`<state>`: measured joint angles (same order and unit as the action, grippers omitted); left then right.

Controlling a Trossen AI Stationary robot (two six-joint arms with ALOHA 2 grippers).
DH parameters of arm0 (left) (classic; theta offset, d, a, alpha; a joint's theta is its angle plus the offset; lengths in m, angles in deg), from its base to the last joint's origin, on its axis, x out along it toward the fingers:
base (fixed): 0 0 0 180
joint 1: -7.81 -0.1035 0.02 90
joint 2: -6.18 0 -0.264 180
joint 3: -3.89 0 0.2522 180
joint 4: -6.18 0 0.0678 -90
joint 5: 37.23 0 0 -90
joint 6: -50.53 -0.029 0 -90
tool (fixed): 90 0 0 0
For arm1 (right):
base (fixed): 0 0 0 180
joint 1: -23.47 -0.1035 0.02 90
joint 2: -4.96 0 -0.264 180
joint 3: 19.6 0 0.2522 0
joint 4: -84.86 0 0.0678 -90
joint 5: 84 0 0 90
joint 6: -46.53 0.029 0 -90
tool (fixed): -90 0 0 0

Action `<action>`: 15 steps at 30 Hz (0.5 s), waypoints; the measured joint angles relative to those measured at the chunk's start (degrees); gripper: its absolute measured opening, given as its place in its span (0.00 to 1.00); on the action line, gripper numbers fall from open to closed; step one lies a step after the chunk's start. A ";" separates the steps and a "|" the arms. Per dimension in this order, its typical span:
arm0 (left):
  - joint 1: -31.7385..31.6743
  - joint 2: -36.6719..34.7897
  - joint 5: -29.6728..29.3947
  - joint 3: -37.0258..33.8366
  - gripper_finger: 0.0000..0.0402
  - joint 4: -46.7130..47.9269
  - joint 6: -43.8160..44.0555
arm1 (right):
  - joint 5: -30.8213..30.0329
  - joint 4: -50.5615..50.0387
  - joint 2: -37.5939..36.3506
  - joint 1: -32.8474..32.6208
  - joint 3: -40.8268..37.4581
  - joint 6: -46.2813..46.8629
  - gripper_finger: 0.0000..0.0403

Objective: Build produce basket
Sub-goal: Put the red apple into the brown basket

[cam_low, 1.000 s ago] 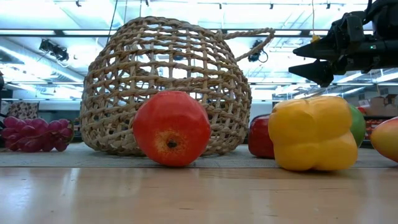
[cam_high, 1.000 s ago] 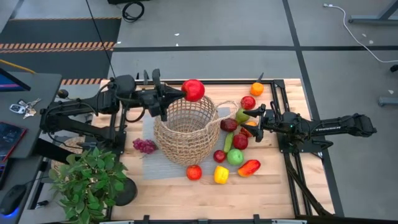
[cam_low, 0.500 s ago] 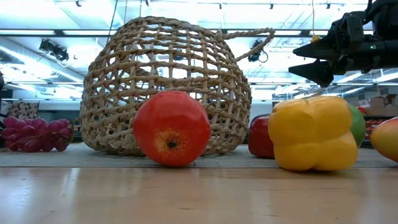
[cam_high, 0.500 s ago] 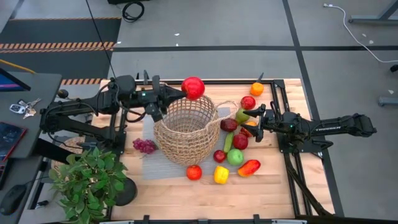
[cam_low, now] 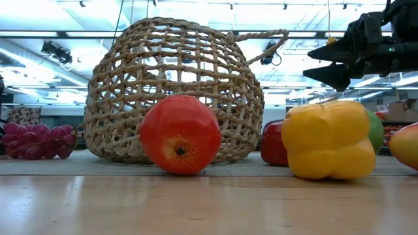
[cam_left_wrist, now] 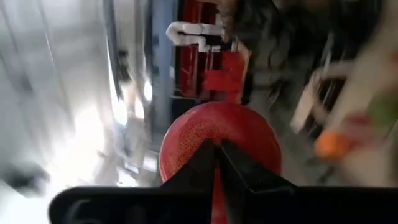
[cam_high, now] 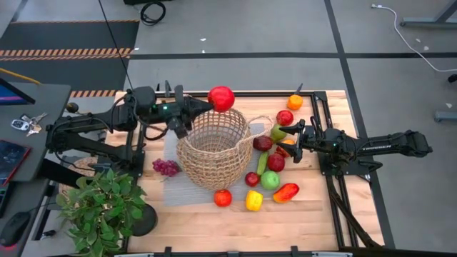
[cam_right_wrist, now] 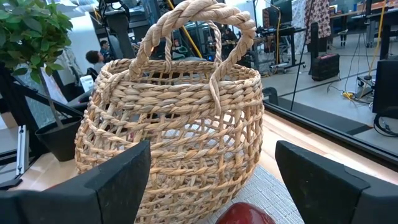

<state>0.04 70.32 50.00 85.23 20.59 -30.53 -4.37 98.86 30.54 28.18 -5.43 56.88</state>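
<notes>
Wicker basket (cam_high: 213, 149) is our landmark: it stands upright on a grey mat (cam_high: 187, 191) on the wooden table (cam_high: 300, 218), handles up. Just past its far rim our left tool (cam_high: 205, 106) is clamped shut on a big red apple (cam_high: 221, 98), held up in the air. Beside the basket's right flank lies most of the produce: a dark-red piece (cam_high: 262, 143), a green cucumber (cam_high: 261, 163), a green pear (cam_high: 270, 180), and a yellow pepper (cam_high: 253, 200) nearer the front. A small red apple (cam_high: 223, 198) sits just in front of the basket, purple grapes (cam_high: 166, 168) to its left. Our right tool (cam_high: 291, 137) hovers over the pile right of the basket, fingers spread wide, holding nothing.
</notes>
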 joint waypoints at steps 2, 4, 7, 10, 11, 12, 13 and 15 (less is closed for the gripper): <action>0.00 0.00 -0.01 0.00 0.04 0.18 15.21 | -0.01 0.02 0.01 0.00 -0.01 0.00 0.86; 0.01 0.00 0.01 0.00 0.04 0.83 31.29 | 0.00 0.00 0.02 0.00 -0.01 0.00 0.86; 0.02 0.00 0.03 -0.02 0.04 2.45 51.57 | 0.00 0.00 0.02 0.00 0.00 0.00 0.86; 0.33 0.00 0.03 -0.02 0.06 4.66 66.08 | 0.00 0.00 0.00 -0.02 -0.02 0.00 0.86; 0.39 0.00 0.00 -0.02 0.06 5.41 69.78 | 0.00 0.00 0.02 -0.02 -0.01 0.00 0.86; 0.53 0.00 0.03 -0.06 0.06 6.05 73.13 | 0.00 0.00 0.02 0.00 -0.02 0.00 0.86; 0.74 0.00 0.05 -0.07 0.06 6.68 76.23 | 0.00 0.00 0.01 -0.02 -0.01 0.00 0.86; 1.32 0.00 0.05 -0.07 0.06 7.31 82.45 | 0.00 0.00 0.02 0.00 -0.02 0.00 0.86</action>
<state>1.37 70.32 50.05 85.16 27.90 51.91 -4.37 98.86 30.56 28.18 -5.45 56.88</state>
